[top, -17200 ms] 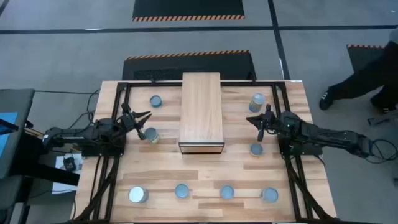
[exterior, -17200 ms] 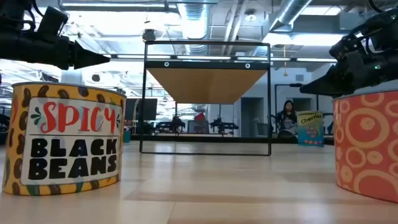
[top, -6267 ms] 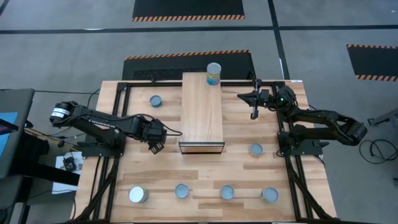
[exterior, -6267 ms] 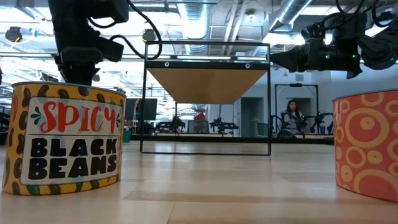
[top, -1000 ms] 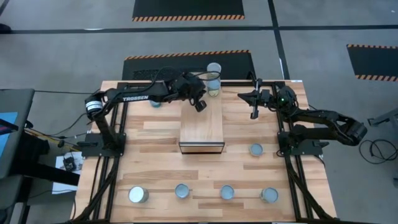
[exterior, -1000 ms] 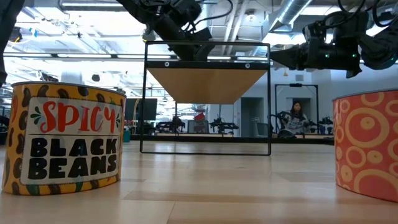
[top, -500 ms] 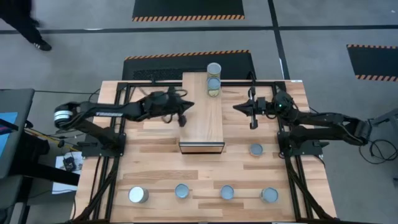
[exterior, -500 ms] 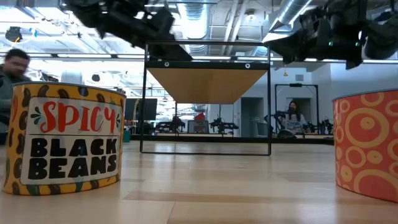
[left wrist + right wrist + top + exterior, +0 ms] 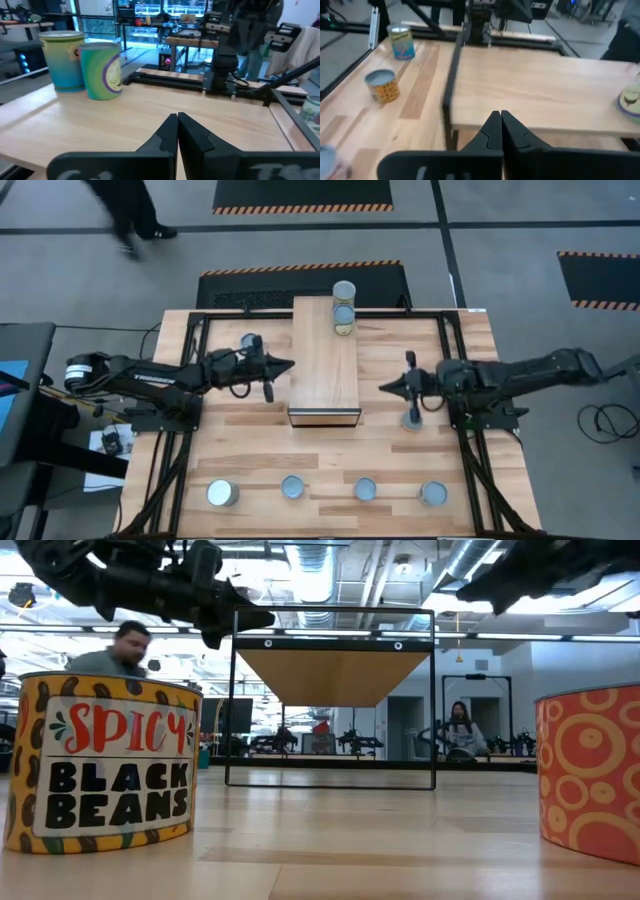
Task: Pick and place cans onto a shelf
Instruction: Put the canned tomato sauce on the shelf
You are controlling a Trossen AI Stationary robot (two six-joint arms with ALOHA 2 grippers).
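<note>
Two cans [image 9: 343,308] stand at the shelf's [image 9: 323,365] far end. Left gripper [image 9: 281,366], pinched closed and empty, hovers beside the shelf; right gripper [image 9: 390,389], closed too, above a table can [image 9: 411,420].

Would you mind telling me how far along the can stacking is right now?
Two cans stand at the far end of the shelf. Nothing is in hand: the left gripper is shut and empty beside the shelf, and the right gripper is shut and empty near a table can. Six cans remain on the table, including four in the front row.
</note>
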